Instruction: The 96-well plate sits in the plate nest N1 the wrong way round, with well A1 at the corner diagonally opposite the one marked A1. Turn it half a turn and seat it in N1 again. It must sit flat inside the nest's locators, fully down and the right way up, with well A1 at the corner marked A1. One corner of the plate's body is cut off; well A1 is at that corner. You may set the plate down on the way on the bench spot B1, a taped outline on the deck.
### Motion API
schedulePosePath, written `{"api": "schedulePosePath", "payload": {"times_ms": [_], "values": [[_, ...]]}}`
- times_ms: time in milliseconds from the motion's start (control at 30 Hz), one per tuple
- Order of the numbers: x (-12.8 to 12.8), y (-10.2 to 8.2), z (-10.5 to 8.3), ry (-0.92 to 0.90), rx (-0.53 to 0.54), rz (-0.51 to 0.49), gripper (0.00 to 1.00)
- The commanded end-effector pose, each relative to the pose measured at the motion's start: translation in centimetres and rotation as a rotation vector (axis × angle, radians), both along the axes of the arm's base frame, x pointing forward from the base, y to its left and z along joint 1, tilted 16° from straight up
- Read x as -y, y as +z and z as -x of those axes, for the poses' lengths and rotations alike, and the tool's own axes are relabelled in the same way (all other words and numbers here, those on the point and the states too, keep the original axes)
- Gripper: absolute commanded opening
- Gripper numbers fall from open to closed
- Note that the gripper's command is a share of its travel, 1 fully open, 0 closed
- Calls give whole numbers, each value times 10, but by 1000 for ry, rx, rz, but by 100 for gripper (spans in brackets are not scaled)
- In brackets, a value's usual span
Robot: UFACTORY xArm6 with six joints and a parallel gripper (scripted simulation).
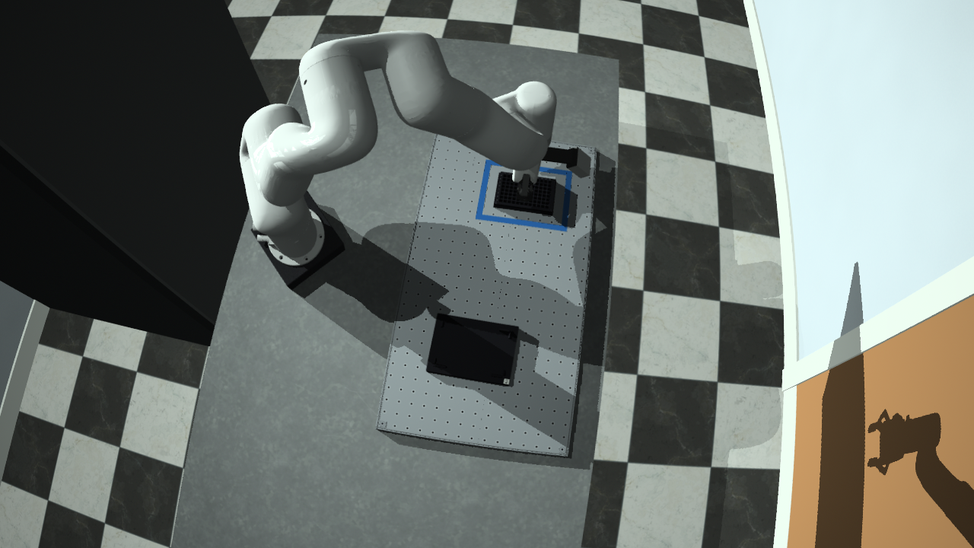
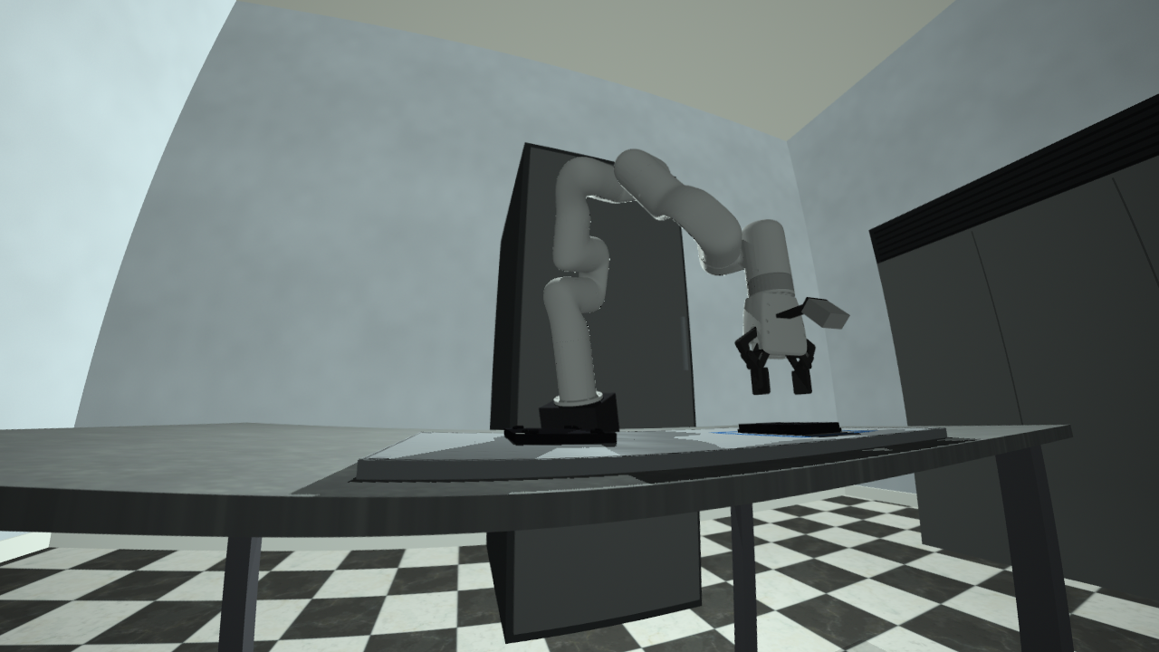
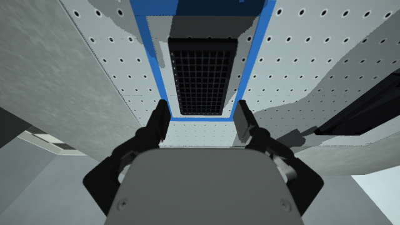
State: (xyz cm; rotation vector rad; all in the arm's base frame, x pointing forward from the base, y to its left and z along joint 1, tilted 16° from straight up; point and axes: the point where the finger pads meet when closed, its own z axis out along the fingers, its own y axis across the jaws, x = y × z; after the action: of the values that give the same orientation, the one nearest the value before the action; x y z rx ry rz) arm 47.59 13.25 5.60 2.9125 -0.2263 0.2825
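Note:
The black 96-well plate [image 1: 515,194] lies flat inside the blue taped outline B1 on the perforated deck. It also shows in the wrist view [image 3: 201,80] and as a thin dark slab in the side view [image 2: 788,427]. My gripper [image 2: 780,379] hangs above the plate, open and empty, fingers pointing down. In the wrist view the fingertips straddle the near end of the outline. The empty black nest N1 [image 1: 472,348] sits at the near part of the deck, with a small white corner mark [image 1: 506,380].
The arm's base [image 1: 291,238] stands left of the deck. A tall dark cabinet [image 1: 102,136] is at the left. The deck's right edge [image 1: 590,272] runs close to B1. The black nest N1 lies on the deck at the right of the wrist view.

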Motion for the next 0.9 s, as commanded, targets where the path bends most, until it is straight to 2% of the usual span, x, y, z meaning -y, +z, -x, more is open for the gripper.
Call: {"api": "schedulePosePath", "payload": {"times_ms": [0, 533, 867], "values": [[1, -5, -3, 1, 4, -2, 100], [6, -28, -7, 1, 4, -1, 100], [6, -28, -7, 1, 4, -1, 100]]}}
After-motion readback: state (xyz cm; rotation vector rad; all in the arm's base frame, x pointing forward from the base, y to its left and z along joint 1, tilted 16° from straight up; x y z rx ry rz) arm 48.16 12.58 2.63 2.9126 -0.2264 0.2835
